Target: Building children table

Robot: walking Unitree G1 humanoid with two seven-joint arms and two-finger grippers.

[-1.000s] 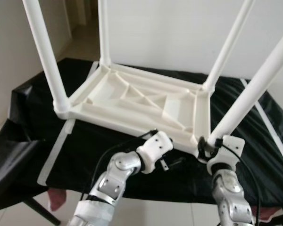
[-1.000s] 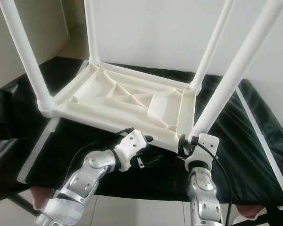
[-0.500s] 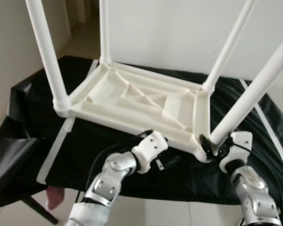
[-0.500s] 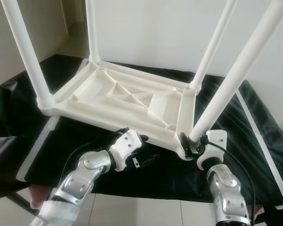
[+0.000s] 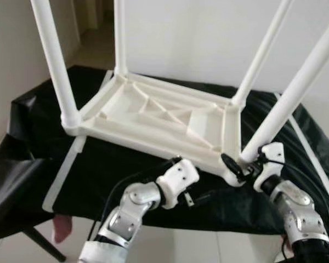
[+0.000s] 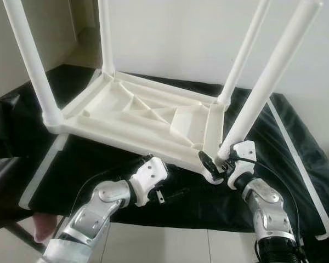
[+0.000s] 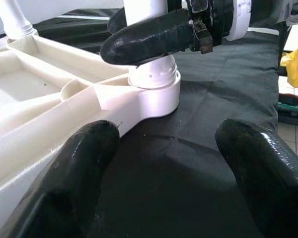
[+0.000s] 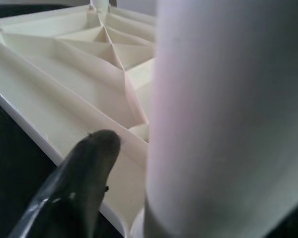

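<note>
A white plastic children's table (image 5: 153, 118) lies upside down on a black cloth (image 5: 104, 170), with its legs pointing up. My right gripper (image 6: 216, 164) is at the base of the near right leg (image 5: 296, 90), open around it. One of its fingers (image 7: 149, 37) lies across the leg's front just above the socket; the other is hidden behind the leg. My left gripper (image 7: 169, 148) is open and low over the cloth, just before the table's front edge. It points at that same corner socket (image 7: 154, 89) with nothing between its fingers (image 7: 84, 163).
The black cloth's front edge (image 5: 170, 224) is close under both arms, with tiled floor below. White strips run along the cloth at left (image 5: 66, 175) and right (image 6: 296, 164). The cloth hangs in folds at the left, and a white wall (image 5: 197, 38) is behind.
My right wrist has swung from in front of the near right leg round to its right side, staying at the leg's base. The left gripper has shifted slightly lower and to the right.
</note>
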